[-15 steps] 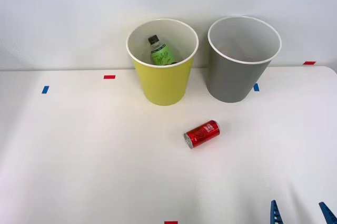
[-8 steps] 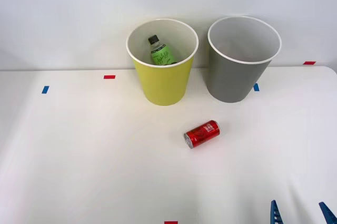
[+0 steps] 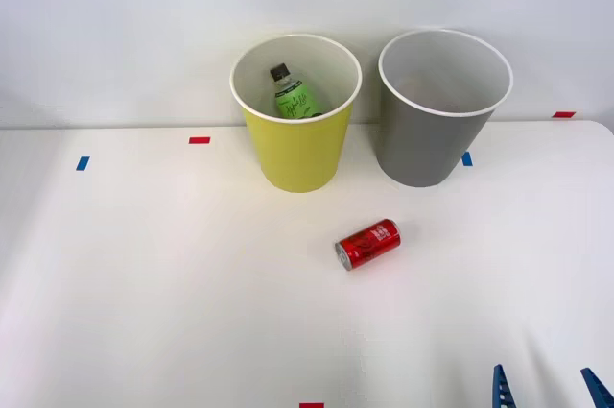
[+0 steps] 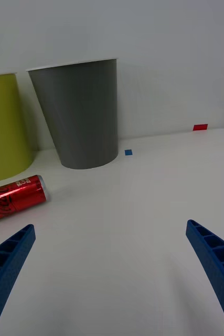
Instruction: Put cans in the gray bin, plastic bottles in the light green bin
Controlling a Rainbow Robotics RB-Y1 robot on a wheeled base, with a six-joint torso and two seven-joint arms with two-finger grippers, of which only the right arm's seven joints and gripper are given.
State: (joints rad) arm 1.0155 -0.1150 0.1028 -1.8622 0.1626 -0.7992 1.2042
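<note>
The white tabletop (image 3: 144, 283) runs from the near edge of the front view back to a plain pale wall (image 3: 115, 24), with wide bare surface on the left and across the near half. Its right rear corner curves away just past a red tape mark (image 3: 563, 114). At the far side stand two tall tapered bins side by side, close but apart: the light green bin (image 3: 295, 154) on the left and the gray bin (image 3: 432, 144) on the right, both upright with white rims. Inside the light green bin the plastic bottle (image 3: 294, 96) leans against the wall, black cap up. The red soda can (image 3: 368, 244) lies on its side on the open tabletop, nearer than both bins and roughly below the gap between them, touching neither. The right gripper (image 3: 547, 391) sits at the near right corner, well apart from the can, its blue ribbed jaws spread wide and holding nothing. Small tape marks dot the surface: blue (image 3: 82, 163) and red (image 3: 199, 140) at far left, blue (image 3: 466, 158) beside the gray bin, red (image 3: 311, 405) at the near edge
</note>
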